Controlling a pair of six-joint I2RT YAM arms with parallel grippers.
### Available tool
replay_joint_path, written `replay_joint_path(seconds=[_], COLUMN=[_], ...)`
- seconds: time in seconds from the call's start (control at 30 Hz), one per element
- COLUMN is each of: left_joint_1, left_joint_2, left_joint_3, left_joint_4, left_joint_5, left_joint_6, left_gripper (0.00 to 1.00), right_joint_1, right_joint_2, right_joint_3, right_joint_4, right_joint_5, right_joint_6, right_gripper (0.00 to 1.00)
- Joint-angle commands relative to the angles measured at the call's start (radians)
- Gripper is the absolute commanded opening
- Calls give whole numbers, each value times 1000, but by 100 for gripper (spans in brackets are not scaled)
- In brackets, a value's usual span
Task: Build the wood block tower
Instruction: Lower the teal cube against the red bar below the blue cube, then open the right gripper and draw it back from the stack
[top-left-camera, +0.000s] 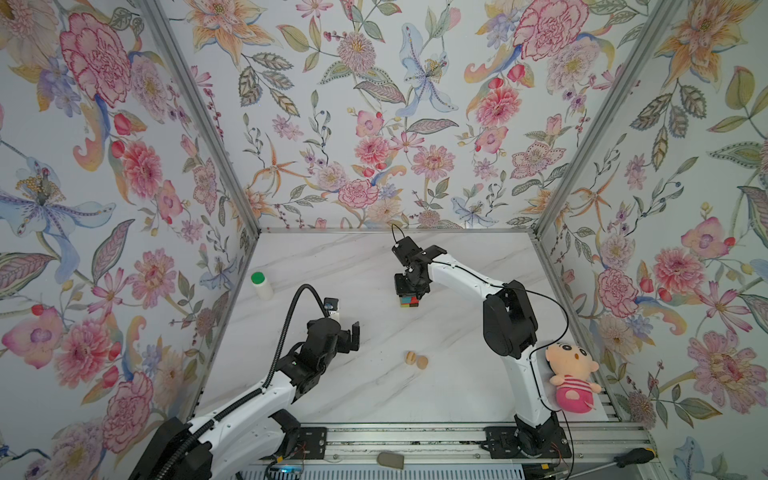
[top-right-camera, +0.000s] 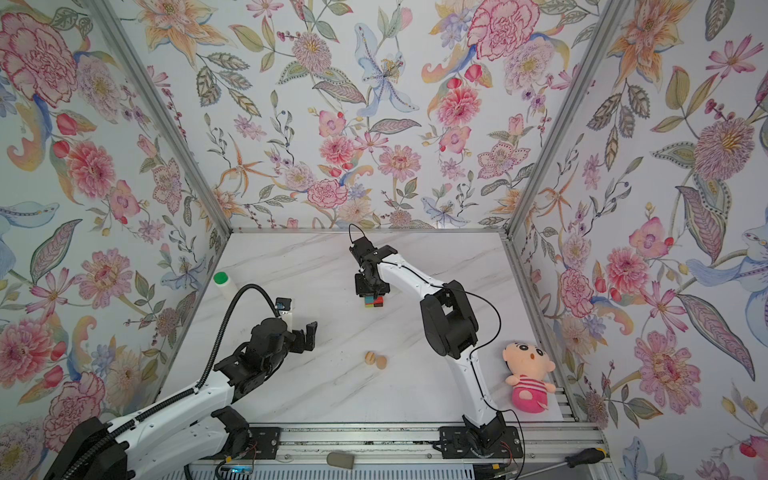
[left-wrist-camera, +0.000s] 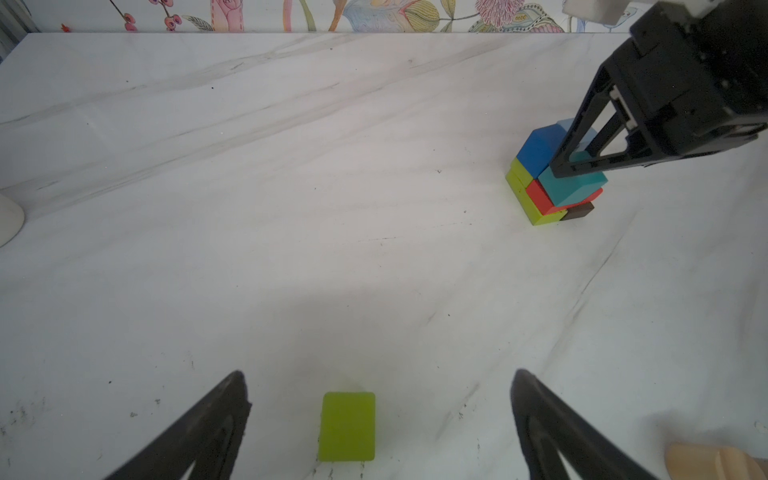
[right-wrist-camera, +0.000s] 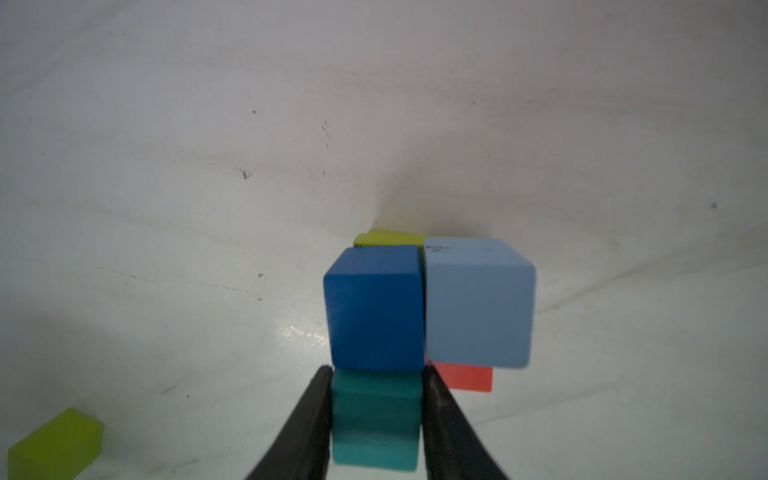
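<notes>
Table (top-left-camera: 332, 257): white marble top, and everything sits on it.
Left gripper (left-wrist-camera: 378, 374): on the left side of the table, low, jaws spread wide and nothing between the pads but air!
Right gripper (right-wrist-camera: 376, 374): reaching in from the right, pointing straight down onto the tower. Both fingers are pressed against the sides of the teal block (right-wrist-camera: 374, 415), so that's a pinch.
Plush doll (top-left-camera: 571, 382): pink, lying at the right edge beside the right arm.
Bottle (top-left-camera: 262, 284): white with a green cap, over by the left wall.
Tower (top-left-camera: 409, 302): mid-table, toward the back, directly under the right gripper. The base is yellow-green and dark brown with the red block (right-wrist-camera: 469, 378) above, and the teal block rests on that red.
Top tier: the dark blue block (right-wrist-camera: 374, 307) and pale blue block (right-wrist-camera: 478, 303) sit side by side, touching, with the teal block right against the dark blue one.
Loose yellow-green block (left-wrist-camera: 348, 426): flat on the table between the left gripper's spread fingers, touching neither, well apart from the tower.
Tan pieces (top-left-camera: 416, 360): two rounded ones side by side, front-middle of the table, well apart from the tower.
</notes>
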Motion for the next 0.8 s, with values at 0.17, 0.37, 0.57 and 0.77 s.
replay_joint_path(seconds=[0.17,0.37,0.57,0.77], left_joint_1=[14,16,15,16], left_joint_2=[-14,-17,-23,-40], left_joint_3=[14,16,20,23], left_joint_4=[11,9,3,-5], left_joint_5=[1,0,-1,-1], left_joint_6=[15,14,14,11], left_gripper=[99,99,99,99], right_joint_1=[-5,-4,-5,-6], right_joint_2=[13,-1,-35,-77], right_joint_3=[29,27,14,1], right_joint_4=[-27,-28,-27,-28], right_joint_5=[-11,-18,-11,-5], right_joint_6=[-10,-11,-12,-14], right_gripper=[42,45,52,55])
